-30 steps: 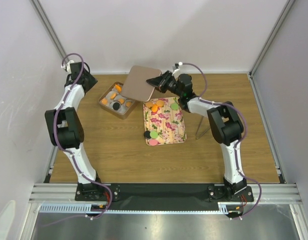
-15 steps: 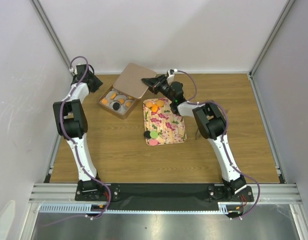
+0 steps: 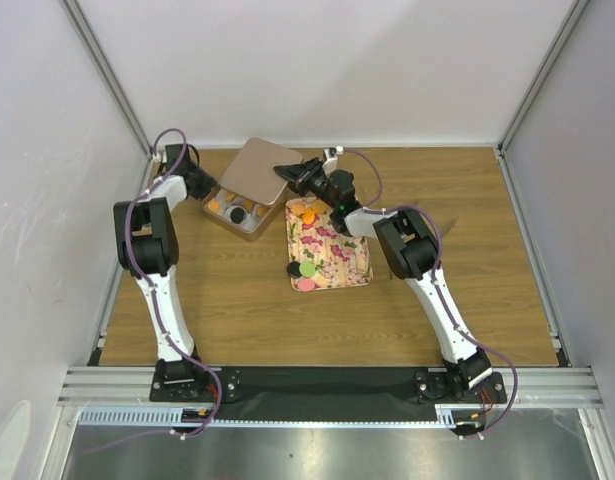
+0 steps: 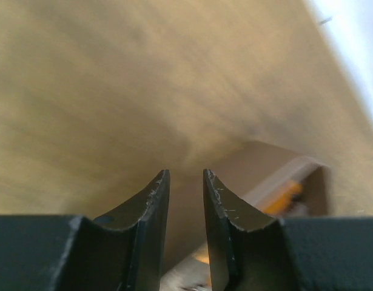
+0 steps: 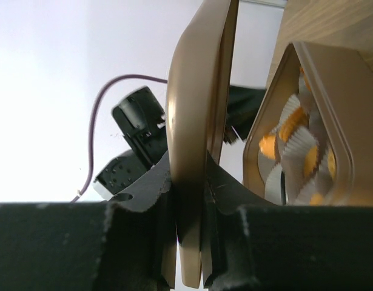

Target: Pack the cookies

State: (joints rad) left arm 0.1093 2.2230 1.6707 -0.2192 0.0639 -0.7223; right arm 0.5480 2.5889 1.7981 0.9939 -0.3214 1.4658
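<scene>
A brown tin at the back left holds orange cookies and a black one in white paper cups. Its brown lid hangs tilted over the tin's far side, and my right gripper is shut on the lid's right edge. The right wrist view shows the lid edge-on between the fingers of my right gripper, with the tin beside it. My left gripper is at the tin's left corner. Its fingers stand a narrow gap apart with nothing between them. More cookies lie on the floral tray.
The tray carries orange cookies at its far end and black, green and pink ones at its near left corner. A thin metal stand sits right of the tray. The back wall is close behind the tin.
My left arm has swung in to the tin's left corner while its jaws narrowed. My right gripper has carried the lid leftward, so it now covers more of the tin.
</scene>
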